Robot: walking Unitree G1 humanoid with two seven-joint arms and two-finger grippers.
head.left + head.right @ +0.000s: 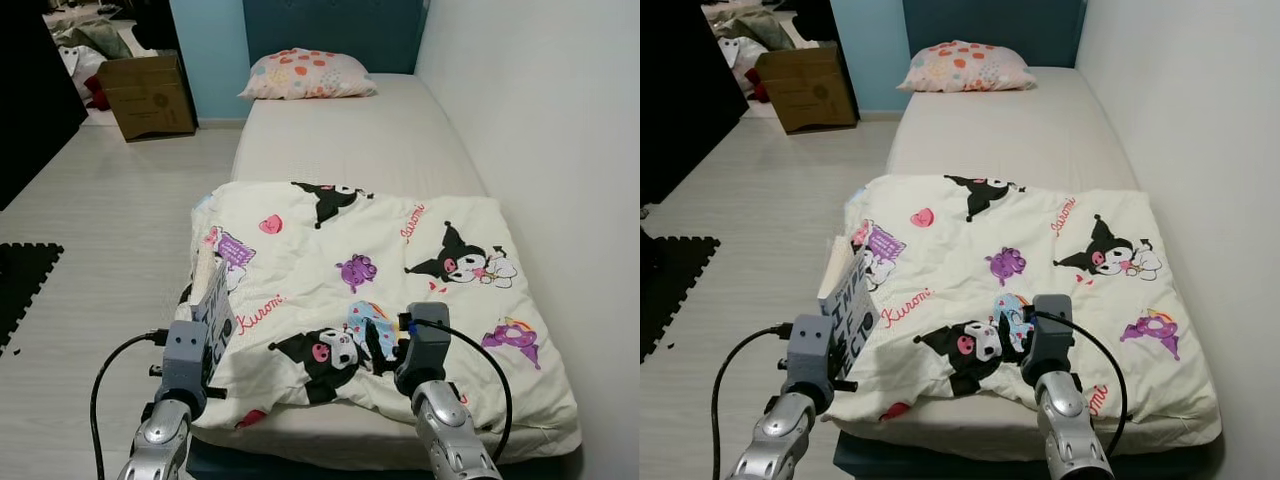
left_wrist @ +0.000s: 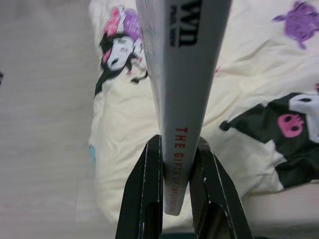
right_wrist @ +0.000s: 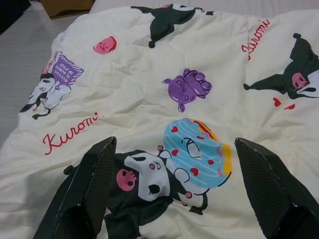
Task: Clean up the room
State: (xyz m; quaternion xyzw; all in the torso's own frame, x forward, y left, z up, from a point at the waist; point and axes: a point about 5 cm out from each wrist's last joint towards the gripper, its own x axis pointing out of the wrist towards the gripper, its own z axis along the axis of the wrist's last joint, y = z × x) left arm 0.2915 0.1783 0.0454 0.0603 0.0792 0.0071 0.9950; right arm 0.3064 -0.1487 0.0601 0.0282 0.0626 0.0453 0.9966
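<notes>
Left end effector (image 2: 177, 199) nearest, at 7 o'clock, clamped on a grey book (image 2: 182, 74) held spine-up over the bed's edge. Right end effector (image 3: 174, 191) at 5 o'clock, fingers spread wide above the cartoon blanket (image 1: 380, 270). Pillow (image 1: 308, 73) at 12 o'clock on the bed (image 1: 350, 140). Cardboard box (image 1: 148, 95) at 10 o'clock, what looks like clothes behind it.

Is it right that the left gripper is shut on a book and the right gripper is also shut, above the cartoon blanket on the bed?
Not quite. The left gripper is shut on the book, but the right gripper is open: the right wrist view shows its fingers spread wide apart over the blanket, holding nothing.
</notes>
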